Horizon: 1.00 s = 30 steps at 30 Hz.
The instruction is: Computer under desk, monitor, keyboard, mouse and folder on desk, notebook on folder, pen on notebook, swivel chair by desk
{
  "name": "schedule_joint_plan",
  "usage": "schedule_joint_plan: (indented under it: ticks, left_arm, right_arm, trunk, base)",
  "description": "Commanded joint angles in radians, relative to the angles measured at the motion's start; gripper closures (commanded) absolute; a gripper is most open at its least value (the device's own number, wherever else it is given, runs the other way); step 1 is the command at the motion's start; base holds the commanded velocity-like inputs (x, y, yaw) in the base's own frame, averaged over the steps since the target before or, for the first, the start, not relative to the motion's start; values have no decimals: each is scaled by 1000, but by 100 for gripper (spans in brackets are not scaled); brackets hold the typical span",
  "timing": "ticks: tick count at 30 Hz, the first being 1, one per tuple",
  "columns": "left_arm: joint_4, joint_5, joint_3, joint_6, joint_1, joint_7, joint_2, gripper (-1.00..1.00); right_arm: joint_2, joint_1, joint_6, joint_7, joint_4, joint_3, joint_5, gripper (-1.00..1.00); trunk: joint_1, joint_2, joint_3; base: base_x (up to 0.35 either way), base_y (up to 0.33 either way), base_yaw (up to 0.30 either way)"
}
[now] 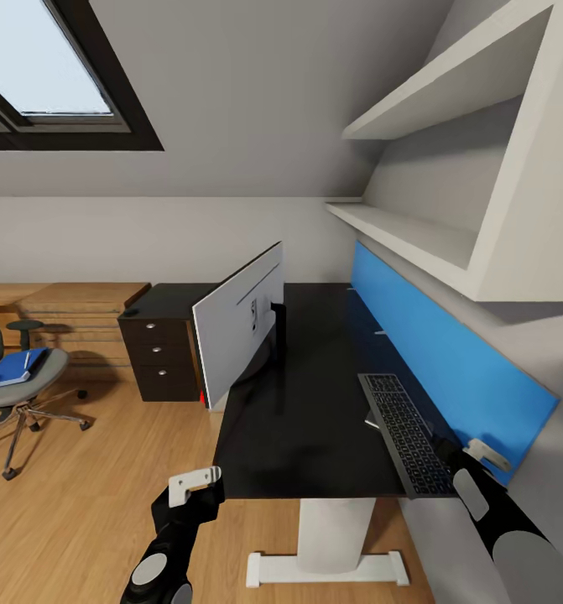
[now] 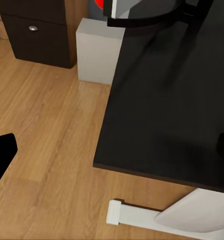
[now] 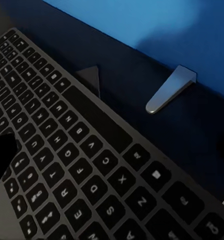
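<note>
A slim silver-grey keyboard (image 1: 407,434) with dark keys lies on the black-topped desk (image 1: 315,403) beside the blue back panel (image 1: 440,352). The right gripper (image 1: 470,457) hovers over its near end; the left gripper (image 1: 193,486) hangs below the desk edge. Whether either gripper's jaws are apart cannot be told.

The desk (image 2: 162,110) juts over the wood floor (image 2: 46,130); behind, perhaps the computer (image 2: 96,52) beside a black drawer unit (image 2: 39,37).

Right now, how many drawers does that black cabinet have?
3 drawers show on the black cabinet left of the desk: top, middle, bottom, each with a small round knob.
</note>
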Motion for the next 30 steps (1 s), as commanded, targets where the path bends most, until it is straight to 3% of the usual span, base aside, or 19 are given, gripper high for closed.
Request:
schedule_joint_plan:
  ticks: [1,8,30]
  left_arm:
    - [-1,8,-1,3,-1,8,0,-100]
    - [-1,8,-1,3,-1,8,-1,-100]
    - [0,8,-1,3,-1,8,-2,-100]
  right_arm:
    - [-1,0,7,-4,-2,-1,-15,-100]
    - [-3,0,26,-2,-2,-6,-46,-100]
    - [-2,0,30,-4,-1,-5,-51,-100]
  trunk:
    - [4,-8,-4]
    - [31,-57,-26]
    - [115,-211,-95]
  base:
    - [0,0,0]
    - [0,0,0]
    - [0,0,0]
